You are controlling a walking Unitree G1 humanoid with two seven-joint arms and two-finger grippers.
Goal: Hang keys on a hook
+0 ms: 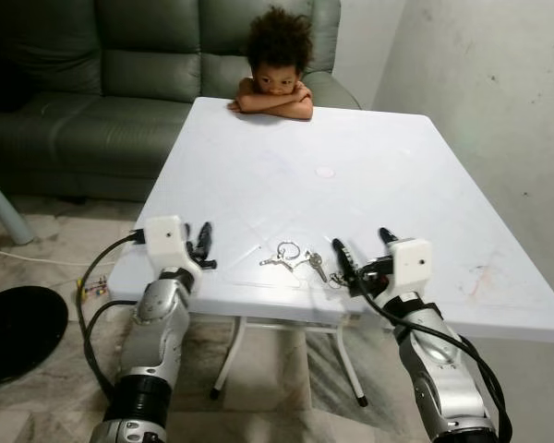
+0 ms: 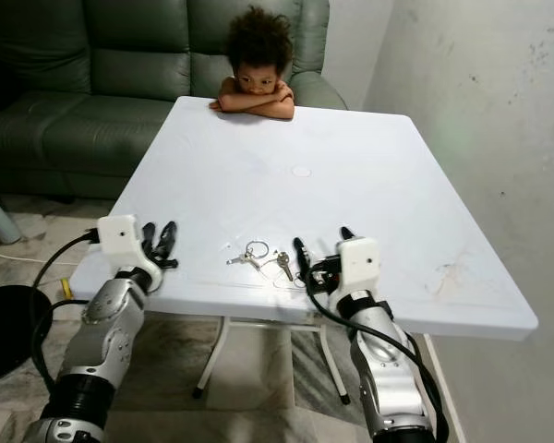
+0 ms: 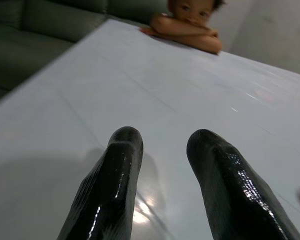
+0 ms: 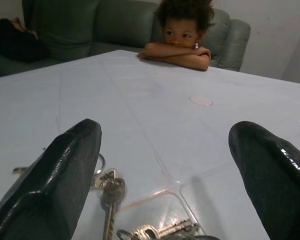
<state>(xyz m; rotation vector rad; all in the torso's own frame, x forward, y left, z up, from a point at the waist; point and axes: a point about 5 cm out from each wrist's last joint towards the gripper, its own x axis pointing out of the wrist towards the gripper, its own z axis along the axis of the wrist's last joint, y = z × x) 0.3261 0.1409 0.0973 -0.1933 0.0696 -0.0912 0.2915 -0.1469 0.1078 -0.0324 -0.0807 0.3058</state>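
Keys point(image 1: 295, 257) on their ring lie near the front edge of the white table point(image 1: 369, 185), between our two grippers. Our right gripper point(image 1: 362, 247) hovers over the tabletop just beside them, its fingers spread wide; its wrist view shows a second small key, partly cut off, perhaps on the same ring. Our left gripper point(image 1: 202, 242) sits at the front left edge, fingers a little apart, holding nothing. A child point(image 1: 275, 69) leans folded arms on the far edge, before a green sofa point(image 1: 102, 83).
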